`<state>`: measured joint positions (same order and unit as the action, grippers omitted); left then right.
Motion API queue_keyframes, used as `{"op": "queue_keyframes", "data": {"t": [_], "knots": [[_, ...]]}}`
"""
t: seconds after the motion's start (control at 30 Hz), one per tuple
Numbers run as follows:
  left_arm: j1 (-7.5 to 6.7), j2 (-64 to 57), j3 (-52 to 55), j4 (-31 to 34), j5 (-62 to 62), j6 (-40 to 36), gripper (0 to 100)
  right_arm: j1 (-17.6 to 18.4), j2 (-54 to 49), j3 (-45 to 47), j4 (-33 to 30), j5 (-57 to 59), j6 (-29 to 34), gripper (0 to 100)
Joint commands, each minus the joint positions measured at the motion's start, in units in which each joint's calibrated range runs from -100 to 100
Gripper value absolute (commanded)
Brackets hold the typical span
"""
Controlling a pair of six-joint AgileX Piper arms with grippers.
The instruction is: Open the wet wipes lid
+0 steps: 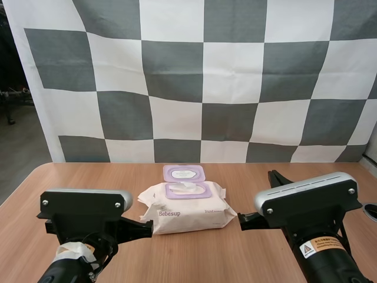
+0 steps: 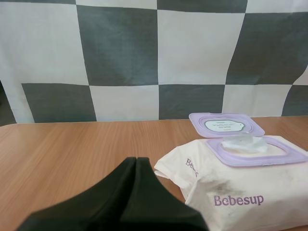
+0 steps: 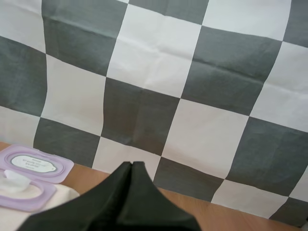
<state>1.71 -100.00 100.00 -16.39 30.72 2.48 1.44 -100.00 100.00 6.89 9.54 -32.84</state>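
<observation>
A light brown wooden table (image 1: 235, 259) carries a soft cream pack of wet wipes (image 1: 187, 209) with purple "Bebesup" lettering, lying at the middle between the two arms. In the high view the left gripper (image 1: 144, 226) sits just beside the pack's left end and the right gripper (image 1: 242, 221) just beside its right end. Each wrist view shows what that angle hides: the left gripper's fingers (image 2: 136, 161) lie together as one dark wedge holding nothing, and so do the right's (image 3: 131, 166). The pack's lilac plastic lid (image 1: 184, 173) is flipped back open, lying flat behind its frame. A white wipe (image 2: 243, 143) pokes up from the opening; the left wrist view adds a grey smudge above the lettering.
</observation>
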Motion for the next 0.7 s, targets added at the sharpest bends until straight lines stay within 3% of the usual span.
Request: {"op": "queue_keyframes", "data": {"t": [0.0,0.27,0.4,0.5,0.67], "knots": [[0.0,0.0,0.0,0.0,0.3,-1.1,0,0.0,0.0,0.0,0.1,-0.1,0.0,0],[0.0,0.0,0.0,6.5,0.0,-8.5,0,0.0,0.0,0.0,0.1,-0.1,0.0,0],[0.0,0.0,0.0,9.4,-0.4,-10.9,0,0.0,0.0,0.0,1.4,9.4,0.2,0],[0.0,0.0,0.0,11.3,-1.0,-10.9,0,0.0,0.0,0.0,1.4,23.9,0.3,0],[0.0,0.0,0.0,12.2,-1.2,-10.9,0,0.0,0.0,0.0,2.9,25.7,0.4,0]]}}
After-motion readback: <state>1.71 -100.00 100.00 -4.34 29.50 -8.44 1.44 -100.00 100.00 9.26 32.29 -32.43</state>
